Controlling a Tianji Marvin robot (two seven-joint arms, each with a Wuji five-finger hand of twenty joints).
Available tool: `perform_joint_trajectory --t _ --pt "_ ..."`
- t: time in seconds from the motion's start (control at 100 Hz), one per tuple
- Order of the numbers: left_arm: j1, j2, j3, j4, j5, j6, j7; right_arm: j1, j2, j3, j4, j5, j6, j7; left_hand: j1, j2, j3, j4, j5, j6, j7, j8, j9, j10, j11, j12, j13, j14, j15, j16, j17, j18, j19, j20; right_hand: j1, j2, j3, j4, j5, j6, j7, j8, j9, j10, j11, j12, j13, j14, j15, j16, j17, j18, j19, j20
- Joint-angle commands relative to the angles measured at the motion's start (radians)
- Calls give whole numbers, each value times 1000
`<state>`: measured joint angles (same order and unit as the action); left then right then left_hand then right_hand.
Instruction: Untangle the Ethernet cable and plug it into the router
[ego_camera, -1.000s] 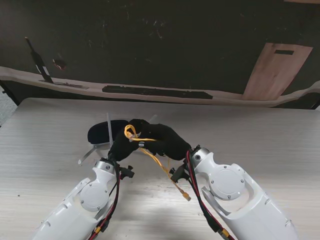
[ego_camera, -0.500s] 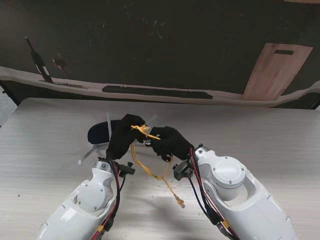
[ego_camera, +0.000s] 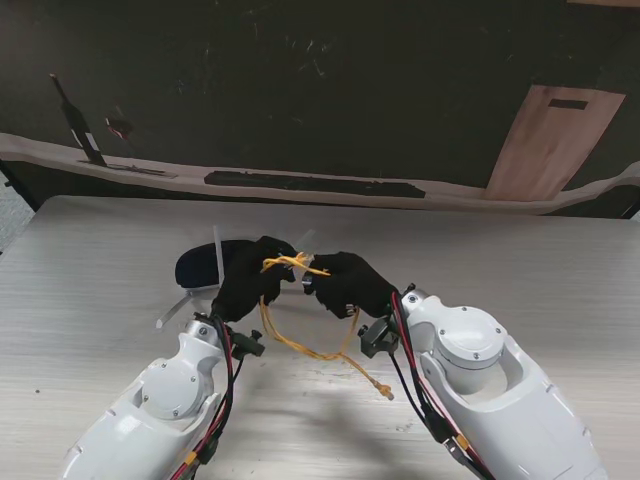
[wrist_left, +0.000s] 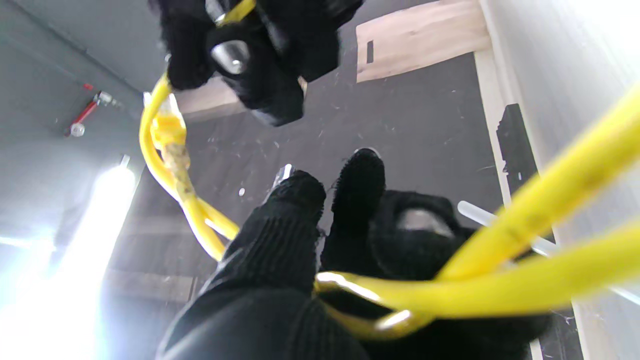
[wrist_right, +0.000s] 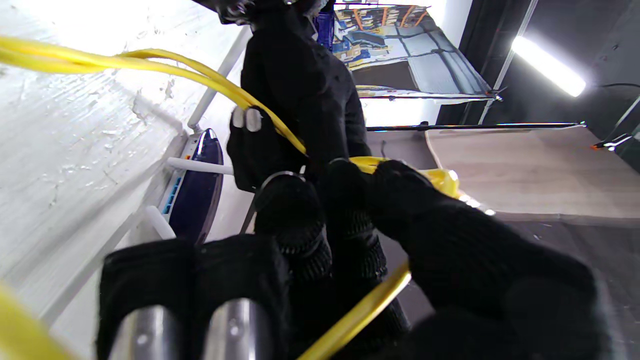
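The Ethernet cable (ego_camera: 300, 345) was held above the middle of the bench (ego_camera: 560, 280), a knot bunched between the hands and a loop sagging toward the near edge, one connector (ego_camera: 386, 392) dangling free. The left hand (ego_camera: 245, 285) and right hand (ego_camera: 348, 283) were each closed on the cable. Pulling apart could tighten the knot; the dangling connector could snag. The router (ego_camera: 195, 265) lay just beyond the left hand.

Router (ego_camera: 200, 264) behind left hand (ego_camera: 245, 285); cable (ego_camera: 300, 345) between hands.
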<state>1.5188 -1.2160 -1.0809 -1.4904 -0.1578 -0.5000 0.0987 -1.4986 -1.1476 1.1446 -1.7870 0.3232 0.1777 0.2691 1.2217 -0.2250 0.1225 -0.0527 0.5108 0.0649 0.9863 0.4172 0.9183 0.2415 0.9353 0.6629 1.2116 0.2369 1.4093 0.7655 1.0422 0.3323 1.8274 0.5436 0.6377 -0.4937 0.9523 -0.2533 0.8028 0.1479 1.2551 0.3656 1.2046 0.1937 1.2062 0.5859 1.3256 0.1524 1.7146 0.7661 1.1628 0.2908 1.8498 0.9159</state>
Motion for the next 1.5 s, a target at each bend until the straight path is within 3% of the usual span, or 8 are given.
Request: perform_joint_trajectory --t 0.0,0.43,0.74,0.86,0.98,1.12,1.4,1.49 --pt "3 13 -4 -2 24 9 -27 0 5 8 2 6 -26 20 18 -6 -2 31 31 16 -7 -12 43 -38 52 4 57 82 125 14 46 -168 266 46 -62 30 8 2 49 7 43 71 156 150 170 6 -17 -95 63 31 61 -168 244 34" --pt "18 12 -32 -11 331 78 121 0 17 41 12 -7 -70 60 -328 -207 332 -25 106 -8 272 46 147 -107 180 44 56 107 183 -16 48 -147 266 115 -182 0 61 71 214 10 16 269 247 79 239 -14 -15 -135 71 79 55 -118 244 26" --pt "27 -3 -29 -17 546 201 303 4 27 57 24 -11 -71 101 -349 -237 389 -18 102 -25 311 55 159 -108 192 41 56 99 218 -16 53 -161 267 166 -197 -26 80 105 252 6 -16 340 252 80 251 -20 -15 -134 71 95 54 -106 244 28" --pt "21 -10 -20 -8 557 213 332 2 24 57 22 -3 -72 94 -357 -262 466 -8 88 -23 292 52 131 -91 164 28 55 107 187 -35 47 -138 267 104 -196 -23 76 103 249 4 -22 344 252 81 249 -21 -15 -132 71 94 54 -105 244 27" --pt "12 -14 -7 6 603 239 381 -1 24 54 21 7 -69 99 -367 -300 593 11 78 8 233 35 119 -59 33 -67 54 144 40 -65 32 -53 204 -2 -195 -18 72 101 246 2 -26 348 252 84 247 -22 -15 -133 70 94 54 -104 244 25" --pt "6 -20 -2 18 622 241 418 1 31 54 21 13 -63 130 -324 -337 744 39 56 34 166 25 122 -36 -154 -115 -57 198 -204 -95 -39 161 -69 -109 -184 -39 64 91 239 0 -31 345 251 86 245 -23 -15 -131 69 93 53 -102 244 21" --pt "15 -19 -16 14 628 230 424 16 48 64 39 -3 -89 200 -190 -318 814 99 51 -7 199 76 51 -67 -227 -18 -238 204 -376 -120 -279 170 -291 -43 -184 -148 107 71 274 5 -10 312 251 84 267 -7 -15 -140 73 97 50 -84 244 5" --pt "21 -20 -26 11 618 218 422 19 49 72 46 -6 -94 206 -150 -272 818 172 78 -9 195 161 12 -72 -191 -24 -269 205 -413 -114 -325 170 -349 9 -185 -147 109 73 276 6 -7 314 252 81 272 -5 -15 -141 73 99 50 -85 244 4"
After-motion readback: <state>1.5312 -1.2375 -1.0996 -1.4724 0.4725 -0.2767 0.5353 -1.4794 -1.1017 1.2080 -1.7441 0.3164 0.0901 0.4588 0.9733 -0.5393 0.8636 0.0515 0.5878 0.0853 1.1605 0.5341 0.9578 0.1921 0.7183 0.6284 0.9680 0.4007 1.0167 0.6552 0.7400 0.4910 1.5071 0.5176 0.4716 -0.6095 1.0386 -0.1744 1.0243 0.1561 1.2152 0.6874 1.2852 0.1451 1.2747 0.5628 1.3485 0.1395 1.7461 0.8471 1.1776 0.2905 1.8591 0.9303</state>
